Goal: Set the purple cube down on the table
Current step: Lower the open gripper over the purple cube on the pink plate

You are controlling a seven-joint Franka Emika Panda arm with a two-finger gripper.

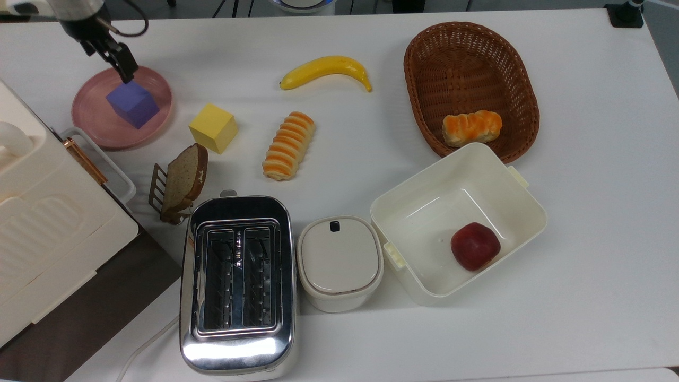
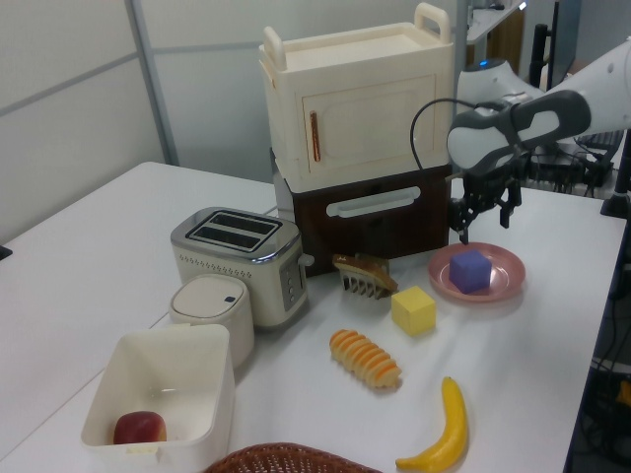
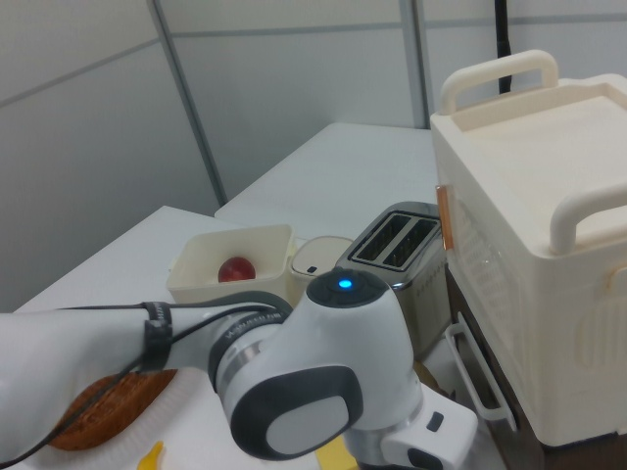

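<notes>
The purple cube (image 1: 132,103) (image 2: 470,270) rests on the round pink plate (image 1: 93,123) (image 2: 445,281) at the top view's upper left, on the white table (image 1: 583,265). My gripper (image 1: 111,59) (image 2: 485,219) hangs just above the plate's far rim. Its fingers are spread open with nothing between them, and one fingertip (image 1: 128,73) is close to the cube's upper corner without touching it. A yellow cube (image 1: 213,128) (image 2: 413,309) stands on the table beside the plate. In the right view the arm's wrist (image 3: 323,392) is in the foreground.
A cream cabinet (image 1: 48,212) (image 2: 355,118) stands close beside the plate. A bread slice in a rack (image 1: 183,180), a striped roll (image 1: 289,144), a banana (image 1: 326,69), a toaster (image 1: 237,281), a lidded pot (image 1: 339,261), a white box with an apple (image 1: 475,246) and a wicker basket (image 1: 469,79) lie around.
</notes>
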